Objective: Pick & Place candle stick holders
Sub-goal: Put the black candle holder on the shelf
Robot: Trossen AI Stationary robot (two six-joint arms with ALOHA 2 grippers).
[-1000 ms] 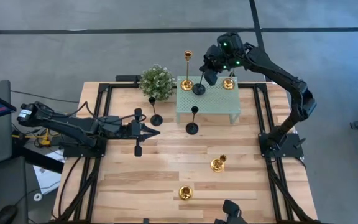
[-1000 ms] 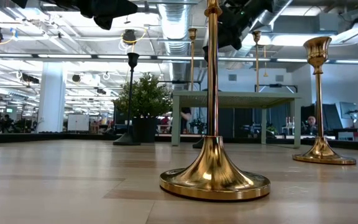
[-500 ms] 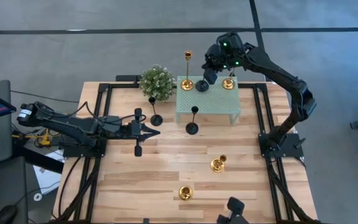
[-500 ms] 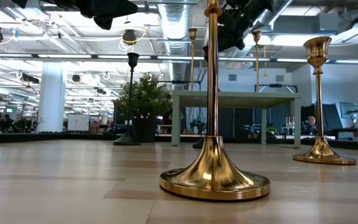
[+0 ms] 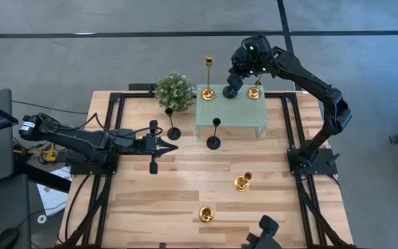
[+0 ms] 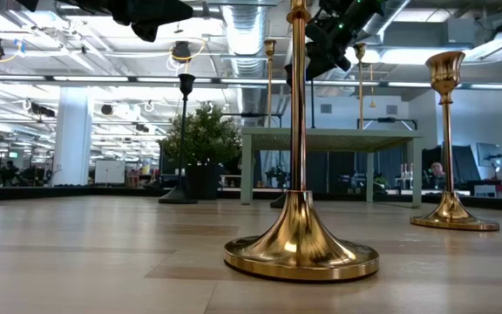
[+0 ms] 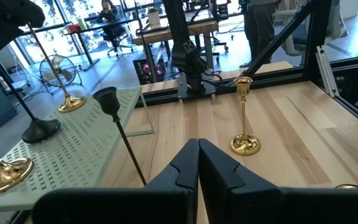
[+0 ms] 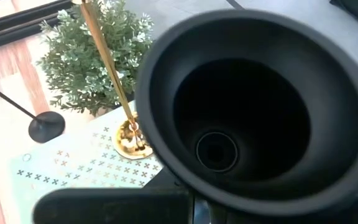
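- The right gripper (image 5: 237,77) is above the far edge of the mint green stand (image 5: 231,114), at 12 o'clock on the table (image 5: 171,200); it pinches the top of a black candle holder (image 5: 231,90).
- The base of this holder is on the stand, between two gold holders.
- The left gripper (image 5: 173,146) waits at 9 o'clock, fingers pressed together and empty.
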